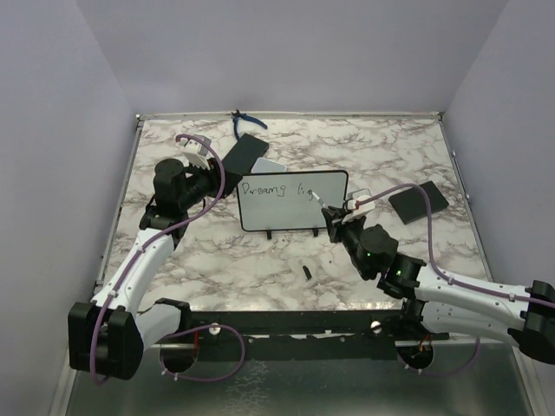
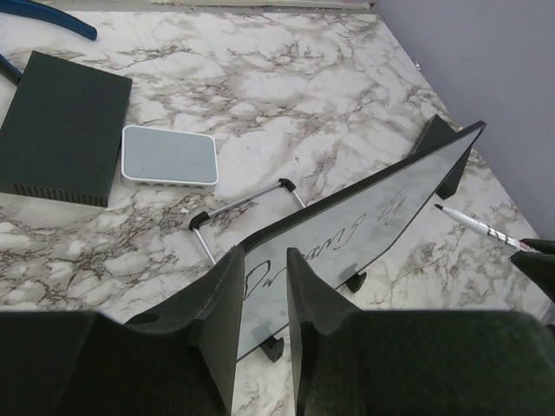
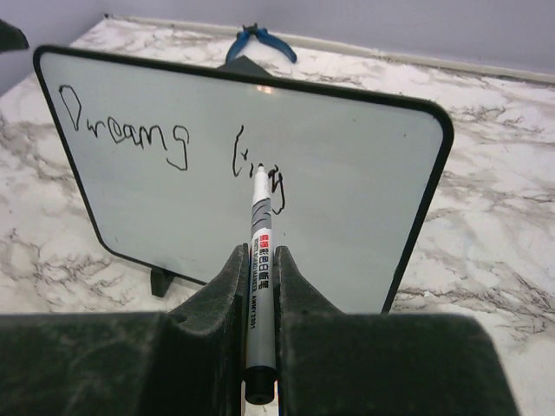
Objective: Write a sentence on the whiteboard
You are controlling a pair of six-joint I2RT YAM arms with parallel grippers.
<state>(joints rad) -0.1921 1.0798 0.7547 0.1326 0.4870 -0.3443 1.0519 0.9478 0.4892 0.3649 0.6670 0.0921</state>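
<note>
Right end effector [image 3: 258,256] first: we saw its fingers pressed together on a marker [image 3: 260,221], barrel clamped between them and the tip up against the whiteboard [image 3: 364,165], right at the last strokes! On the face we could read the sentence [image 3: 121,130] so far: one full word that looked like "Dreams", and beside it a few letters, something like "lig", with the tip touching the board at that spot. So we judged the job partly done: first word written, second word under way, the rest of the line and the bare lower half of the board not yet used. Over to the left end effector [image 2: 264,260]: its two fingers pinched the board's near top corner, one finger on the written face and one behind, apparently steadying it. The board itself stood upright on its little black feet in the middle of the tabletop [image 1: 217,260], between the two arms, face turned towards the right arm. Further out, we spotted a small dark piece that may be the marker's cap [image 1: 307,271] lying on the marble in front of the board, a grey-white pad [image 2: 167,156] and a black box [image 2: 61,130] behind it, and blue-handled pliers [image 3: 260,42] at the far edge. What was left, in our view: finish that word, then carry on without the board shifting.
</note>
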